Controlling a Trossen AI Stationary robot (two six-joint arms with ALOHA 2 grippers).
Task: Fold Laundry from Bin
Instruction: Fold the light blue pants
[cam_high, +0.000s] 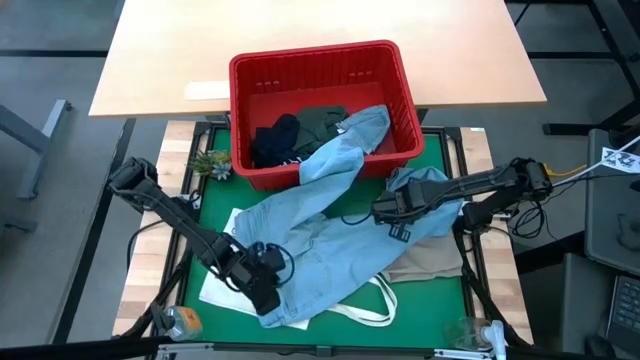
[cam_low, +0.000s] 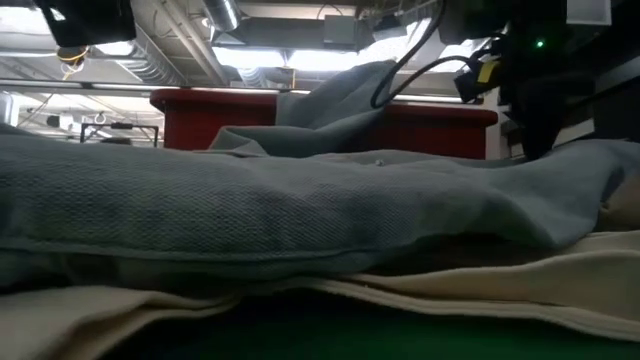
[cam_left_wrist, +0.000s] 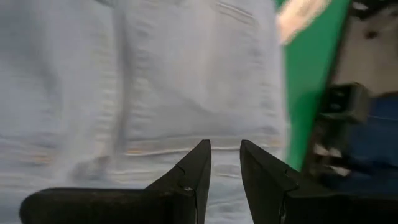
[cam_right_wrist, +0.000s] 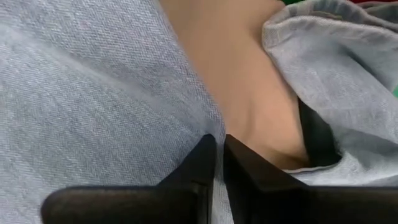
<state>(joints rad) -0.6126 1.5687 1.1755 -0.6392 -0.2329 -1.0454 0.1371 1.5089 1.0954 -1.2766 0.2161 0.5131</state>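
The light blue jeans (cam_high: 320, 235) lay spread across the green mat of the desk (cam_high: 445, 290), their long axis running diagonally from the near left corner of the mat up toward the bin (cam_high: 322, 105), with one leg draped over the bin's near rim. This diagonal was the governing relation: the left gripper was at its near end, the right gripper off to its right side.

Nearest the front edge, the left gripper (cam_high: 262, 287) was moving above the near end of the jeans. Its fingers (cam_left_wrist: 193, 174) stood narrowly apart above a stitched seam, with a gap showing between them. No cloth could be seen pinched there, so a hold could not be confirmed.

Farther in, the right gripper (cam_high: 385, 210) sat over the jeans' right edge, where the denim overlapped the beige cloth (cam_high: 430, 255). In the right wrist view its fingers (cam_right_wrist: 202, 165) were nearly together at the denim edge, with the beige cloth (cam_right_wrist: 242, 106) directly beyond. Whether they gripped the denim could not be determined.

A white tote bag (cam_high: 350, 305) lay beneath the jeans' near end.

Farthest away, the bin still contained dark garments (cam_high: 290, 135) and the upper part of the jeans leg. Judged from this layout, clearing that leg out of the bin would call for a pull toward the front edge, along the jeans' long axis; the right arm was the nearer to the draped leg.
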